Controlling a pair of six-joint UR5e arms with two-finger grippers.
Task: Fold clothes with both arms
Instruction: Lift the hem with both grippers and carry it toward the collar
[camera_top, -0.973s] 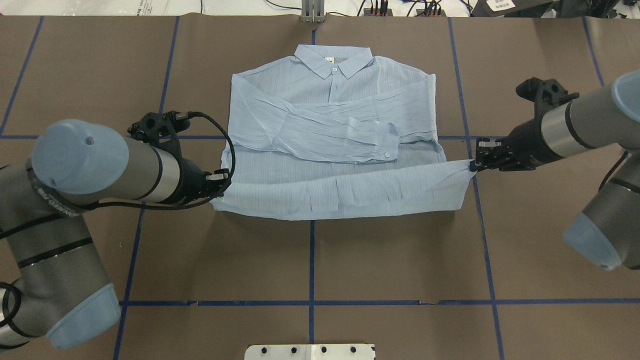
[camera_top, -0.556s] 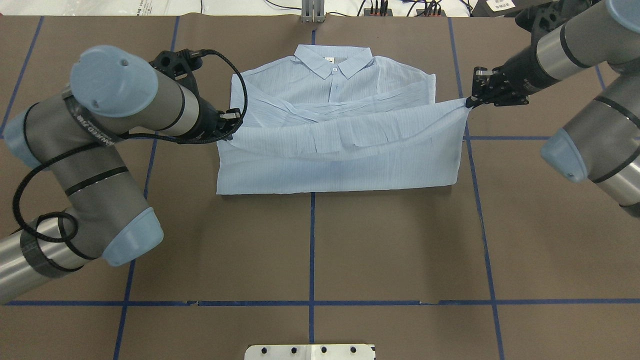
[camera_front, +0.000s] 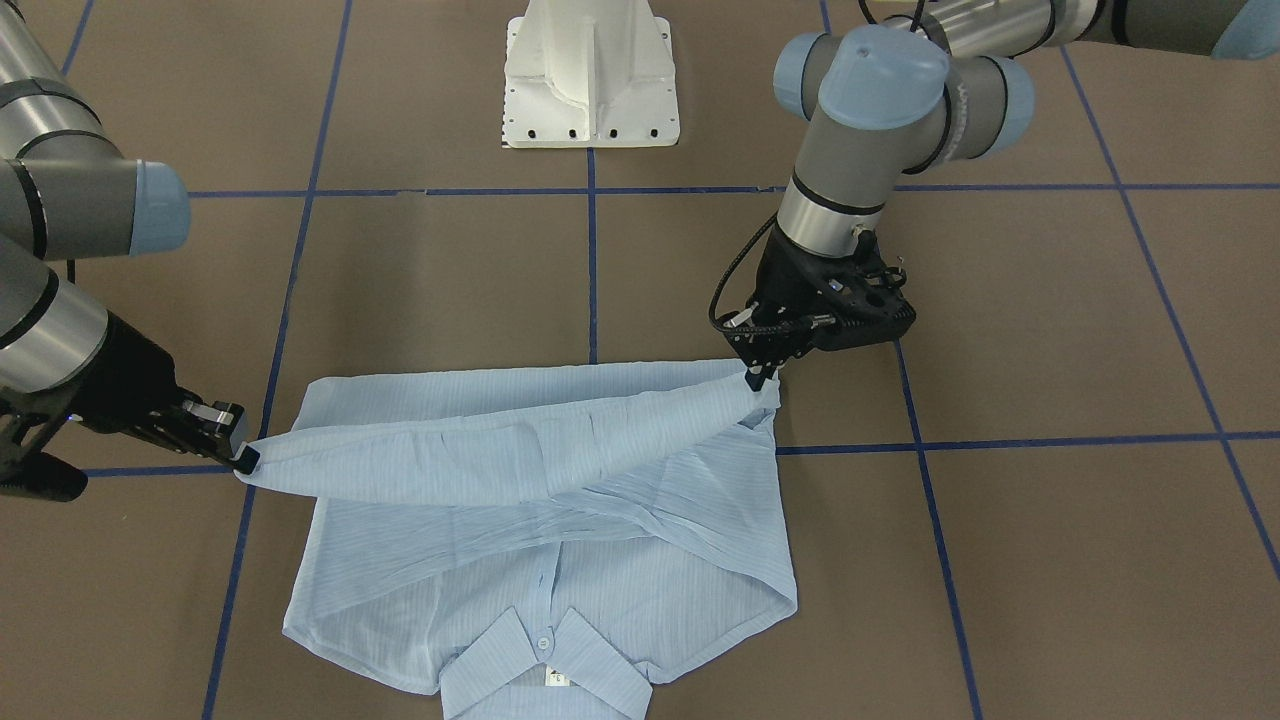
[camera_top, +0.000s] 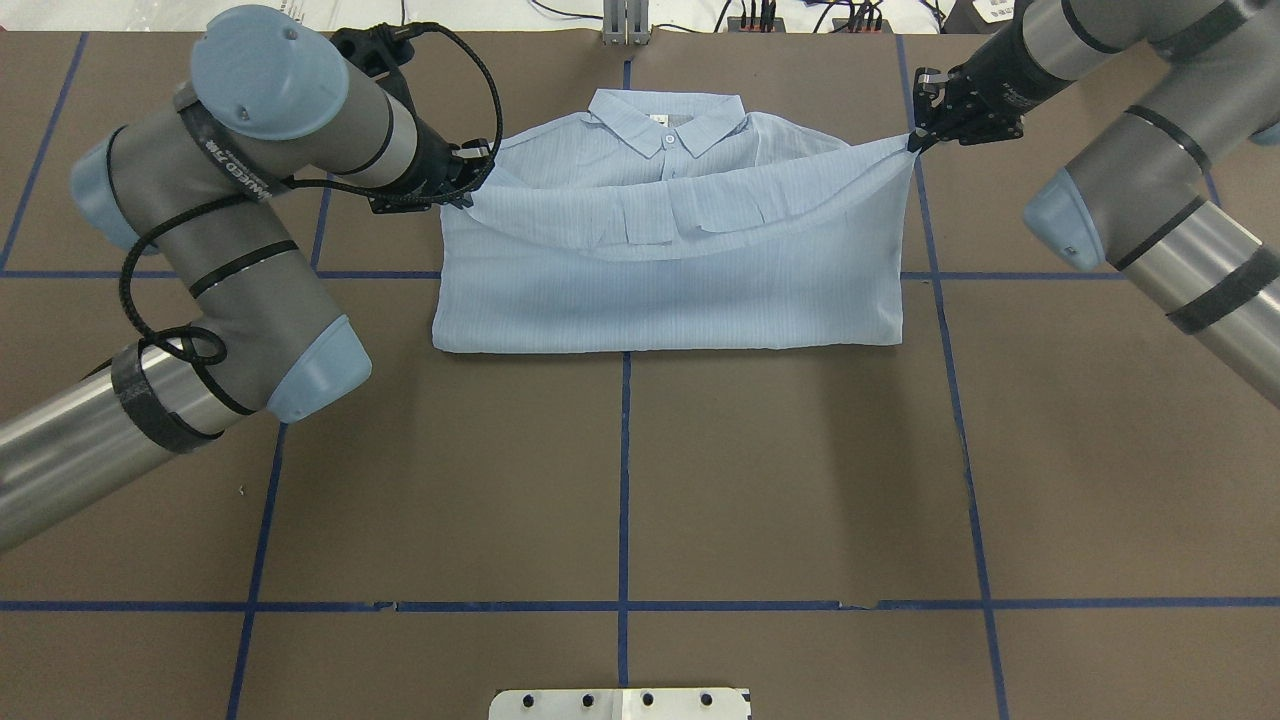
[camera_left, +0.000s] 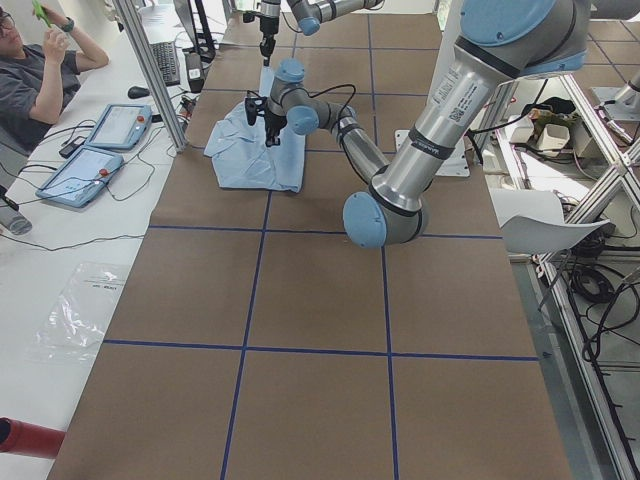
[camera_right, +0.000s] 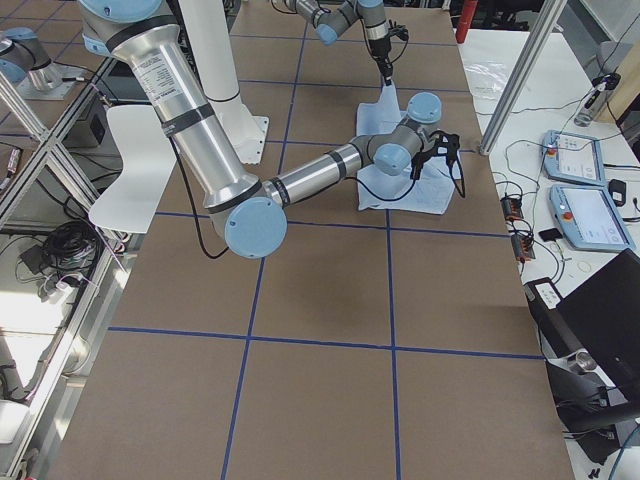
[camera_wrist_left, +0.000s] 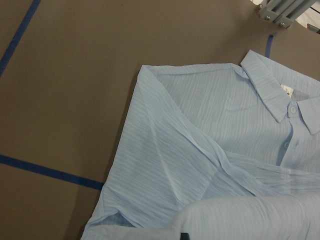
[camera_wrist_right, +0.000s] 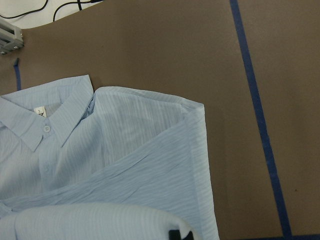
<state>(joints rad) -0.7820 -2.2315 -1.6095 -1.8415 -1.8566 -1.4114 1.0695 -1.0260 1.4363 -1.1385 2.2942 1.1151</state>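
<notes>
The light-blue striped shirt (camera_top: 665, 280) lies on the brown table, collar (camera_top: 665, 118) at the far side, sleeves folded across the chest. Its bottom hem (camera_top: 690, 205) is lifted and stretched over the body, sagging in the middle. My left gripper (camera_top: 470, 190) is shut on the hem's left corner, and my right gripper (camera_top: 915, 140) is shut on the hem's right corner. From the front-facing camera the left gripper (camera_front: 755, 378) and right gripper (camera_front: 245, 460) hold the raised hem (camera_front: 500, 440) taut above the shirt (camera_front: 540, 560). Both wrist views look down on the collar (camera_wrist_left: 280, 95) and shoulder (camera_wrist_right: 150, 125).
Blue tape lines (camera_top: 624, 470) grid the brown table cover. The white pedestal base (camera_front: 592, 75) stands at the robot side. A person (camera_left: 35, 75) sits at a side bench with tablets (camera_left: 100, 150). Cables and a metal bracket (camera_top: 625, 25) sit beyond the far edge.
Both grippers have carried the hem away from the robot toward the collar, folding the lower half of the shirt over the sleeves. The fold line now lies at the near edge.
</notes>
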